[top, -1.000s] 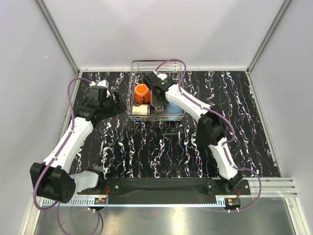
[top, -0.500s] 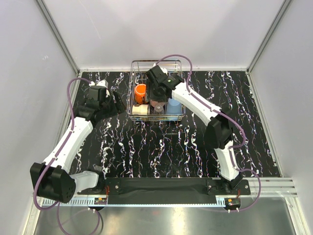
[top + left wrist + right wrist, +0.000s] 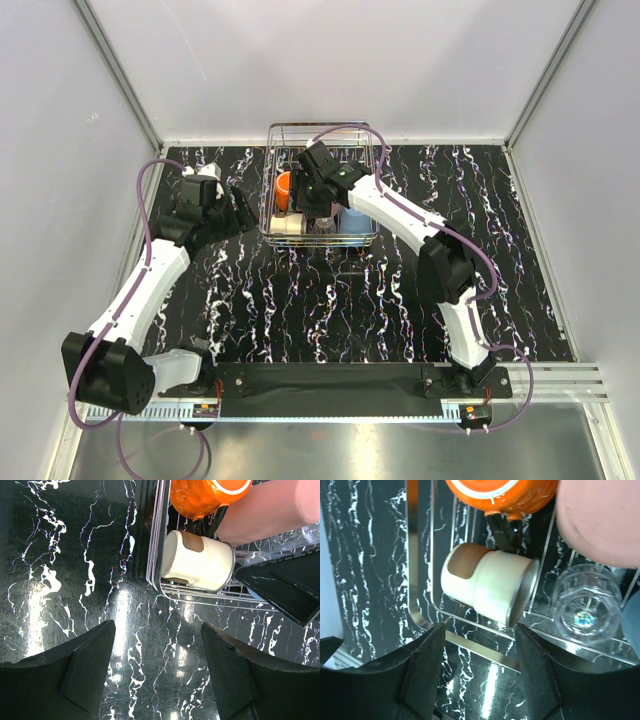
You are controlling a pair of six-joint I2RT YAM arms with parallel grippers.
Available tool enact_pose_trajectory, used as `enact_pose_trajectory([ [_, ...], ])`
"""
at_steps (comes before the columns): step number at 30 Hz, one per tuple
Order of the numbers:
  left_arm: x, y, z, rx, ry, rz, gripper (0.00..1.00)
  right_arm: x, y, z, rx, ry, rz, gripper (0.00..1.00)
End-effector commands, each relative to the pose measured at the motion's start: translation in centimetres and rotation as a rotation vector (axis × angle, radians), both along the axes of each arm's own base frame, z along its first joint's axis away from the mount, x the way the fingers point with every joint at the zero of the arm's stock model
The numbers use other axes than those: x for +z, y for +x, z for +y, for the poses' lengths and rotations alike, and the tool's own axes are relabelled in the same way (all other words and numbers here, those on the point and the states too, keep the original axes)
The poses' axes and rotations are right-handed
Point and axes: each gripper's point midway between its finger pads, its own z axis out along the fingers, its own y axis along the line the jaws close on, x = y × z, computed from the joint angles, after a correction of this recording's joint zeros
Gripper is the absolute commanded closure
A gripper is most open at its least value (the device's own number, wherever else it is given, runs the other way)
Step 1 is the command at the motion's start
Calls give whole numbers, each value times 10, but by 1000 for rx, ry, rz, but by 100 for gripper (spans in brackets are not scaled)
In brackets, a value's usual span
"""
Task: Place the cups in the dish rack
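Observation:
The dish rack (image 3: 322, 127) stands at the back middle of the table. In it are an orange mug (image 3: 284, 187), a beige cup (image 3: 287, 226) lying on its side and a light blue cup (image 3: 356, 218). My right gripper (image 3: 317, 200) hovers open and empty over the rack. In its wrist view (image 3: 480, 627) the beige cup (image 3: 487, 589), the orange mug (image 3: 502, 492), a salmon-pink tumbler (image 3: 605, 517) and a clear glass (image 3: 585, 611) lie just beyond the fingers. My left gripper (image 3: 240, 210) is open and empty above the table (image 3: 157, 625), left of the rack (image 3: 154, 555).
The table is black marble with white veins (image 3: 330, 300). White walls close in the left, back and right. The right gripper's dark body (image 3: 290, 587) shows at the right of the left wrist view, above the rack's front edge.
My right gripper has moved a little toward the rack's front left, over the cups, and now covers more of the orange mug. The left arm has not moved.

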Motion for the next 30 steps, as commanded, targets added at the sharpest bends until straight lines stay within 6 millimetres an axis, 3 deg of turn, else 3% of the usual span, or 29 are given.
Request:
enact_pose_trajectory([
  [1, 5, 8, -2, -13, -16, -42, 26, 4, 4, 14, 7, 70, -9, 36],
  [13, 4, 8, -3, -16, -24, -34, 26, -15, 4, 13, -1, 56, 10, 39],
  [25, 4, 8, -8, -42, -44, -41, 18, -38, 7, 14, -12, 48, 18, 44],
  [30, 4, 8, -9, -44, -45, -38, 18, -38, 8, 18, -3, 77, 14, 56],
])
